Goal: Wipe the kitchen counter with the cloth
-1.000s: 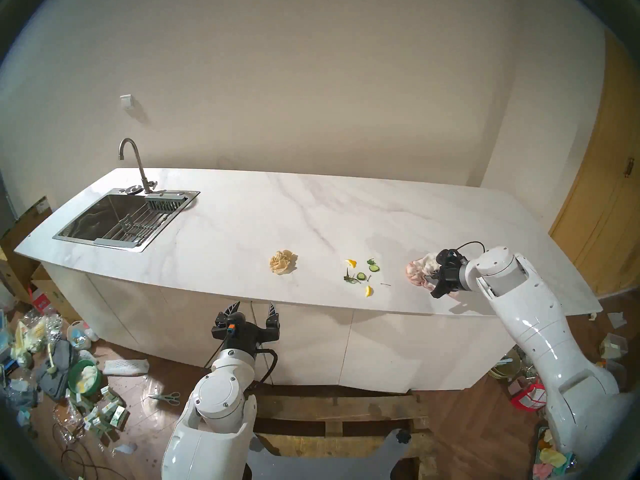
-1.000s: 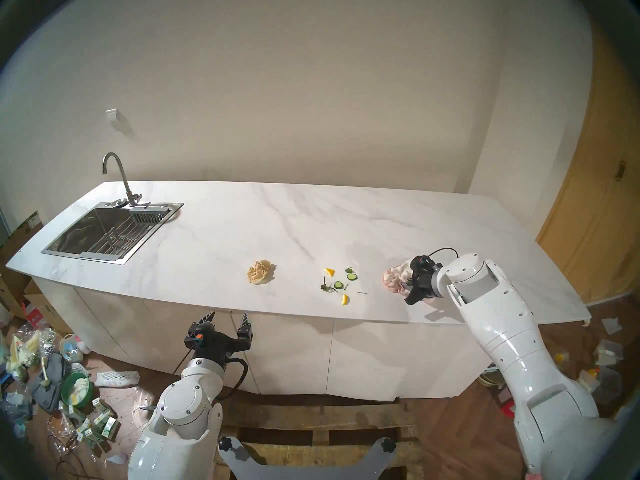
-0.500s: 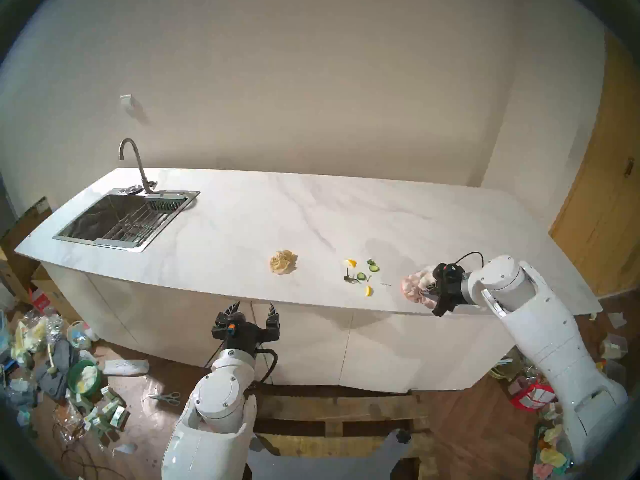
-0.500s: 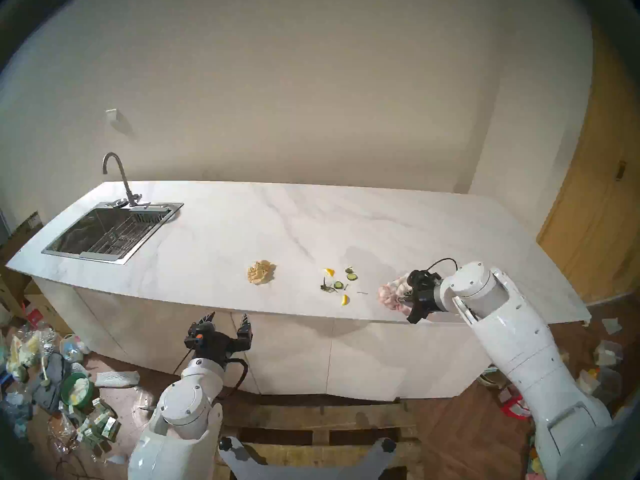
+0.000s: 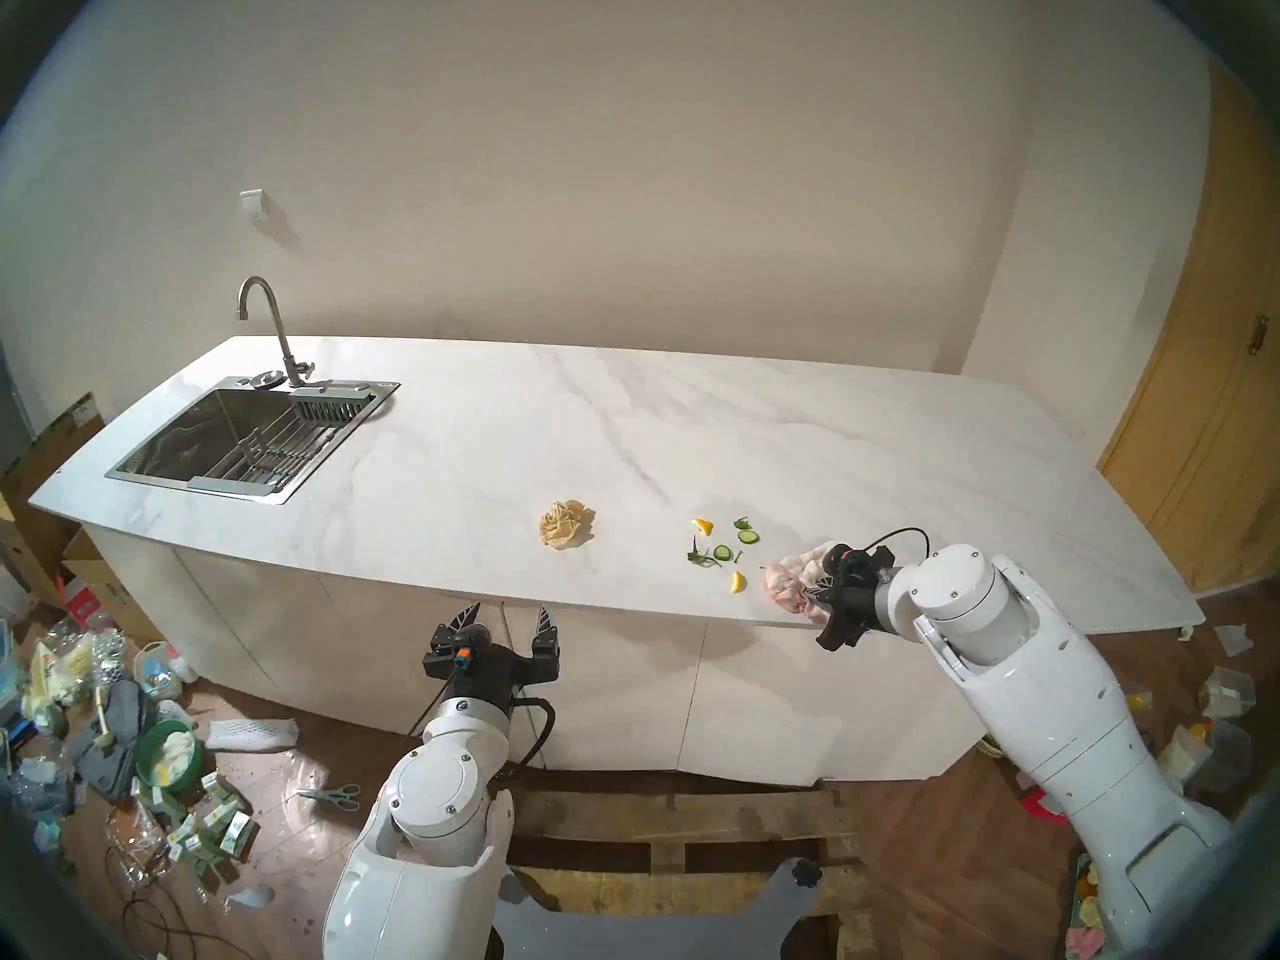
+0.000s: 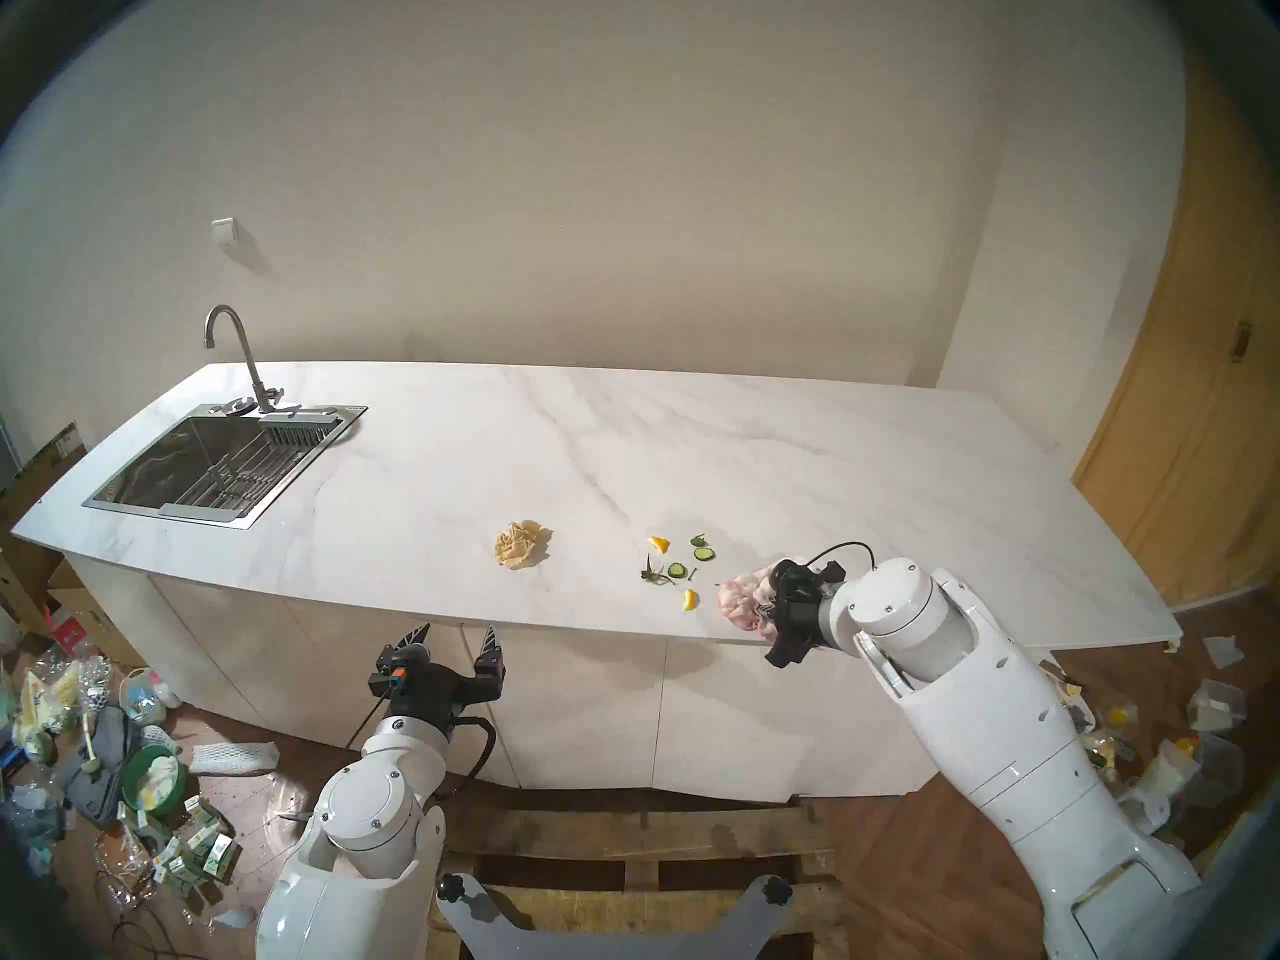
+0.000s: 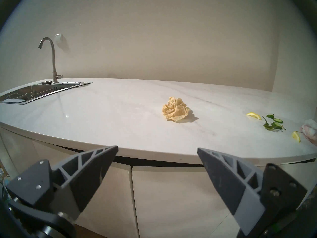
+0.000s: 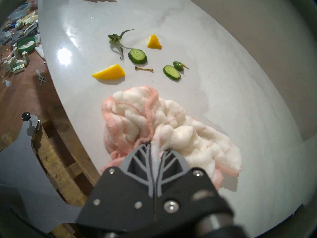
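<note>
The kitchen counter (image 5: pixel 623 425) is a long white marble-look slab with a steel sink (image 5: pixel 235 439) at its left end. My right gripper (image 5: pixel 821 590) is shut on the cloth (image 5: pixel 789 581), a bunched white towel with pink edging that lies on the counter near its front edge; the right wrist view shows it (image 8: pixel 154 122) pinched between the closed fingers (image 8: pixel 155 146). Lemon wedges (image 8: pixel 109 72) and cucumber slices (image 8: pixel 137 56) lie just left of the cloth. My left gripper (image 5: pixel 509 616) is open and empty, in front of the counter slightly above the height of its top.
A crumpled tan paper wad (image 5: pixel 564 522) sits mid-counter, left of the food scraps. A tap (image 5: pixel 267 328) stands behind the sink. Rubbish is strewn on the floor (image 5: pixel 125 730) at the left and right. A wooden pallet (image 5: pixel 658 827) lies below me.
My right gripper has dragged the cloth to the left and toward the counter's front edge, closer to the lemon and cucumber scraps. The left arm has not moved.
</note>
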You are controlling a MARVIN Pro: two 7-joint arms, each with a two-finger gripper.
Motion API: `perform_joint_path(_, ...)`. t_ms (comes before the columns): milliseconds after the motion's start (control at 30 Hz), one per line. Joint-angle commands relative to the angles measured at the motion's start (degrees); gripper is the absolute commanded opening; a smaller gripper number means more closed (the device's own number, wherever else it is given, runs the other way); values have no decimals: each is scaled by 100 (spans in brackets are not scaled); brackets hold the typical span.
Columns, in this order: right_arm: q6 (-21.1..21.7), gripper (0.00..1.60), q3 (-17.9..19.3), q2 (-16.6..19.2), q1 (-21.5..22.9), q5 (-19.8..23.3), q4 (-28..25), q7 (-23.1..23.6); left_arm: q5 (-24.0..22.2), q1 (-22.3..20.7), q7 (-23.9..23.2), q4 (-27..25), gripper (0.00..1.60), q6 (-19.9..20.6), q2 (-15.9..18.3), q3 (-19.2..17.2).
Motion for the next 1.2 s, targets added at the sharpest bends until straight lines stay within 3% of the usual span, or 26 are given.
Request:
perform_joint_path(0, 268, 0, -331, -744, -28, -48, 28, -423, -10, -30, -31, -168, 160, -39, 8, 14)
perform_joint_path(33, 263, 0, -512, -609, 42, 80, -2, -473, -9, -31, -30, -165, 160, -39, 8, 15)
perform_joint_path(200, 392, 0, -779, -911, 115, 47, -56, -737, -8, -34, -27, -160, 160, -40, 7, 15)
perform_joint_path(367, 425, 0, -1291, -1118, 215, 76, -50, -1040, -5, -42, -22, -145, 160, -40, 4, 15)
perform_joint_path(700, 555, 0, -2064, -1696, 761, 212, 412, -1964, -5, -44, -19, -142, 160, -41, 5, 15)
perform_joint_path(1167, 525, 0, -2988, -2272, 1489, 622, 1097, -2637, -4, -49, -16, -133, 160, -40, 3, 16)
